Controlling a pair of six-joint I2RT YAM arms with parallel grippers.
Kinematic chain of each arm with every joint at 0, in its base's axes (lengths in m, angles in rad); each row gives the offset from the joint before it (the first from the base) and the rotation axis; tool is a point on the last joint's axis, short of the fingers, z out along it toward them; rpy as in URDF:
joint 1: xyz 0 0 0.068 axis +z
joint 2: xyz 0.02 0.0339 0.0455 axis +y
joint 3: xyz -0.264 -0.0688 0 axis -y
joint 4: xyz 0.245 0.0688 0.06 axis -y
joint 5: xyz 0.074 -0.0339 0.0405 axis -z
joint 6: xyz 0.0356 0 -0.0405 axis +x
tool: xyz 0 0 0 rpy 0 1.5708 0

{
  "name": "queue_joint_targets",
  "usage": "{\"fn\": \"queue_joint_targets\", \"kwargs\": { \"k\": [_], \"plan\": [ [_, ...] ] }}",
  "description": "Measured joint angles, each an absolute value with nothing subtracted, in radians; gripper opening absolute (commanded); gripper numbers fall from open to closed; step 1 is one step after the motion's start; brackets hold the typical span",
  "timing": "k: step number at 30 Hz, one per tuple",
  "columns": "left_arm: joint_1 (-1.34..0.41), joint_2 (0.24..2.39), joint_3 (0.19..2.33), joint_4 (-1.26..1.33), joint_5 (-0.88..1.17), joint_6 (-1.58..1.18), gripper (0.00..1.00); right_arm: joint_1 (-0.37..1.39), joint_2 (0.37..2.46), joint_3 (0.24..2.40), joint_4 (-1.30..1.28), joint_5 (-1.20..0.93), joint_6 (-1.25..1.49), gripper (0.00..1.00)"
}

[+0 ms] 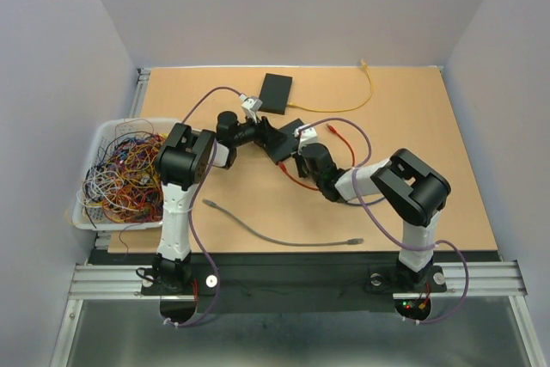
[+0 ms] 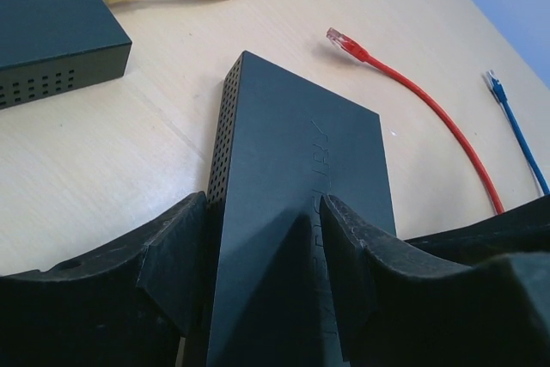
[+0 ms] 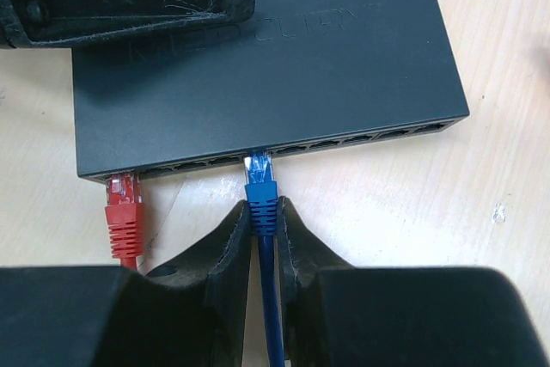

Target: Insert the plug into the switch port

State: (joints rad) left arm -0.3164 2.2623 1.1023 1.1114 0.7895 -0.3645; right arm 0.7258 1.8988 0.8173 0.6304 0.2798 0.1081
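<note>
The left gripper is partly open at the switch, a matte black box with a perforated side. Its embossed lettering is too faint to read. Left of the right gripper, a ribbed red plug is sitting plugged into the switch. This gripper is pinching the blue plug, tip at a port just ahead.
</note>
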Motion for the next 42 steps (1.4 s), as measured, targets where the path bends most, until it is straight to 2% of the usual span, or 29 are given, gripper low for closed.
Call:
{"fn": "queue_joint_targets", "kwargs": {
  "k": [3, 5, 10, 12, 15, 20, 23, 24, 27, 32, 36, 42],
  "plan": [
    [-0.315, 2.25, 1.054, 1.163, 0.786, -0.379, 0.65, 0.728, 1.884, 0.803, 0.63, 0.297, 0.117, 0.52],
    [-0.318, 2.227, 1.007, 1.181, 0.808, -0.403, 0.65, 0.728, 1.868, 0.801, 0.624, 0.311, 0.129, 0.58],
    [-0.31, 2.199, 0.95, 1.205, 0.823, -0.461, 0.65, 0.73, 1.765, 0.749, 0.596, 0.329, 0.152, 0.64],
    [-0.306, 2.19, 0.937, 1.208, 0.826, -0.482, 0.65, 0.73, 1.703, 0.744, 0.589, 0.332, 0.163, 0.73],
    [-0.3, 2.176, 0.925, 1.203, 0.828, -0.51, 0.65, 0.73, 1.594, 0.738, 0.578, 0.334, 0.183, 0.78],
    [-0.292, 2.128, 0.925, 1.156, 0.822, -0.54, 0.65, 0.733, 1.461, 0.71, 0.531, 0.334, 0.207, 0.81],
    [-0.29, 2.073, 0.924, 1.086, 0.794, -0.54, 0.65, 0.735, 1.377, 0.657, 0.485, 0.346, 0.222, 0.85],
    [-0.29, 2.044, 0.923, 1.064, 0.781, -0.538, 0.65, 0.735, 1.353, 0.645, 0.467, 0.356, 0.229, 0.91],
    [-0.29, 1.945, 0.903, 1.006, 0.728, -0.524, 0.65, 0.734, 1.322, 0.641, 0.434, 0.392, 0.24, 0.92],
    [-0.293, 1.82, 0.834, 0.954, 0.62, -0.515, 0.65, 0.691, 1.412, 0.716, 0.362, 0.386, 0.253, 0.92],
    [-0.318, 1.717, 0.757, 0.834, 0.442, -0.516, 0.65, 0.583, 1.495, 0.775, 0.324, 0.315, 0.285, 0.92],
    [-0.436, 1.543, 0.607, 0.686, 0.215, -0.522, 0.65, 0.49, 1.645, 0.901, 0.316, 0.216, 0.313, 0.91]
  ]
}}
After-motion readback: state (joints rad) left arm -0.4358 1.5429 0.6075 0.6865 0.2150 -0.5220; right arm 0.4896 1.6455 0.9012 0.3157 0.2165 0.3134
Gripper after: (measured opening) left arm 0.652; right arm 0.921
